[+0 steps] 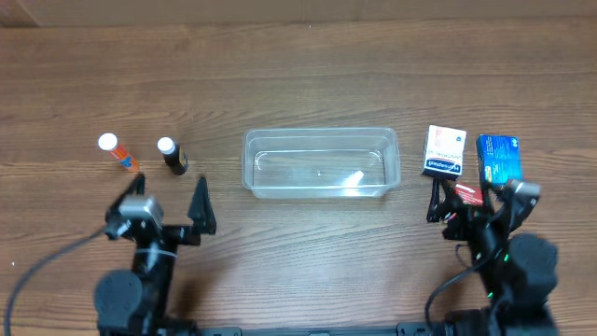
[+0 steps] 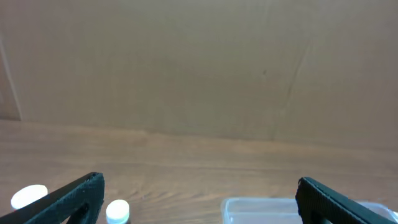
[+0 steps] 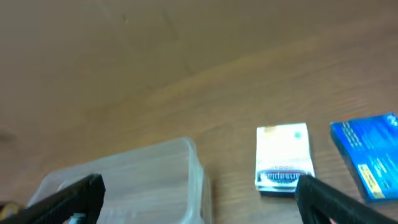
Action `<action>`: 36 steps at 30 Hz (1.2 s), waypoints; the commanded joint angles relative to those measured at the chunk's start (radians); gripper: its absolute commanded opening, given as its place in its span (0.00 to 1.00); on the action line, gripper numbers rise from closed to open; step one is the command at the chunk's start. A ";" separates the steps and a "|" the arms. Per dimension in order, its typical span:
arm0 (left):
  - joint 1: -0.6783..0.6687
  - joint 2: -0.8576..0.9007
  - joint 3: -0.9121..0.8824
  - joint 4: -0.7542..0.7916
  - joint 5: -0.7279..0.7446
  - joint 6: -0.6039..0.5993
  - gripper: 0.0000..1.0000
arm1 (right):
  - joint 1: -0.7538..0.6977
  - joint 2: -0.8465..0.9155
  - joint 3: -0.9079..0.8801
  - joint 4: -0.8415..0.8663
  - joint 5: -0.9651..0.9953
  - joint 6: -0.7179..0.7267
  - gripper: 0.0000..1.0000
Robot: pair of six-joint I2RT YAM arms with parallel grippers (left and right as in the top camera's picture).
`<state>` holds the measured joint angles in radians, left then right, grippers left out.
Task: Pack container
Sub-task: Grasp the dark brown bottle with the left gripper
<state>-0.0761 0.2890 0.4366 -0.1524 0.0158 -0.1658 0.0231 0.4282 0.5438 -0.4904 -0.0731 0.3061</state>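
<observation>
Looking from overhead: container [image 1: 317,133] at centre of table [image 1: 298,65], long side toward arms. Left gripper [image 1: 166,196] jaws wide; orange bottle [image 1: 116,150] and black bottle [image 1: 172,156] just beyond it, left of container. Right gripper [image 1: 471,198] jaws wide; white box [image 1: 444,151] and blue box [image 1: 497,159] just beyond, right of container.

Left wrist: jaws wide, container [image 2: 261,210] lower right, two white caps [image 2: 117,210] lower left.

Right wrist: jaws wide, container [image 3: 137,171] lower left, white box [image 3: 283,158] and blue box [image 3: 367,152] at right.

Robotics lab station: wood-grain worktop [image 1: 308,75], plain brown backdrop panel [image 2: 186,62], left arm [image 1: 140,271] and right arm [image 1: 511,261] mounted at lower frame edge.
</observation>
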 commanded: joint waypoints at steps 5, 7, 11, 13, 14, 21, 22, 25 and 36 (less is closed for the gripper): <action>0.005 0.629 0.611 -0.485 0.043 -0.014 1.00 | 0.004 0.626 0.547 -0.365 -0.052 -0.079 1.00; 0.005 0.747 0.735 -0.641 0.117 -0.014 1.00 | 0.004 0.760 0.639 -0.496 -0.052 -0.079 1.00; 0.005 0.848 0.818 -0.846 0.157 -0.014 1.00 | -0.001 0.825 0.669 -0.591 0.031 -0.097 1.00; 0.005 0.848 0.818 -0.873 0.139 -0.019 1.00 | -0.009 0.822 0.669 -0.599 0.029 -0.097 1.00; 0.006 0.848 0.827 -0.900 0.108 -0.053 1.00 | -0.011 0.822 0.669 -0.609 0.027 -0.097 1.00; 0.164 1.110 1.098 -1.036 0.055 -0.088 1.00 | -0.013 0.823 0.668 -0.659 0.046 -0.097 1.00; 0.177 1.161 1.126 -1.047 0.054 -0.087 1.00 | -0.013 0.823 0.668 -0.659 0.046 -0.097 1.00; 0.206 1.329 1.173 -1.043 0.054 -0.080 1.00 | -0.012 0.824 0.668 -0.658 0.046 -0.097 1.00; 0.208 1.649 1.176 -0.943 -0.050 -0.073 0.90 | -0.012 0.826 0.666 -0.645 0.046 -0.097 1.00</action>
<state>0.1265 1.9270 1.5906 -1.1046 0.0223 -0.2466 0.0135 1.2659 1.1828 -1.1419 -0.0368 0.2123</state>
